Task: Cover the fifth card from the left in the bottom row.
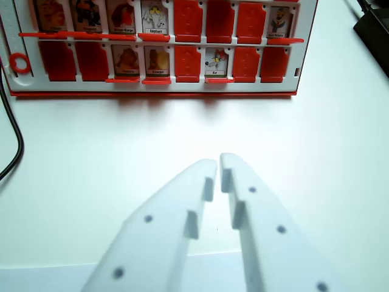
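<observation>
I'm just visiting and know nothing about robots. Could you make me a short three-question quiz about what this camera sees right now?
1. True or false: the white pincer is touching the red game board.
2. In the bottom row, how many cards show a picture instead of a plain red cover?
3. What lies at the wrist view's left edge of the white table? A) a black cable B) a blue cup C) a pair of scissors

Key:
1. False; it hovers over bare table, well short of the board.
2. Three, including the Rat card.
3. A, the black cable.
</observation>
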`<state>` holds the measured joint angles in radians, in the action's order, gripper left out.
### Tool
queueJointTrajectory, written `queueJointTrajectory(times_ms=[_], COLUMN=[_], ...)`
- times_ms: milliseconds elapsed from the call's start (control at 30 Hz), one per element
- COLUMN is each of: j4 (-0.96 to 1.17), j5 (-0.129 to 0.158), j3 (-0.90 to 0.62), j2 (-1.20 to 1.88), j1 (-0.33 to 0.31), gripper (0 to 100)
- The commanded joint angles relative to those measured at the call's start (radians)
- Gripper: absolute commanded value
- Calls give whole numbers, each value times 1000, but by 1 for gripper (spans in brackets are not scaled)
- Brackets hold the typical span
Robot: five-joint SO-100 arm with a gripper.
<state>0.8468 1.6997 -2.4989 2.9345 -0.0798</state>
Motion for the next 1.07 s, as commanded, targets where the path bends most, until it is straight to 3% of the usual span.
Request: queueJointTrajectory(times_ms=[0, 200, 333, 800, 1033], j4=[54, 149, 247, 190, 167], j5=[-11, 26, -20, -44, -35], j3=[77, -25, 34, 51, 38], j2=[66, 337, 337, 337, 337], j1=[11, 26, 63, 126, 126], gripper=[0, 0, 0, 0, 0])
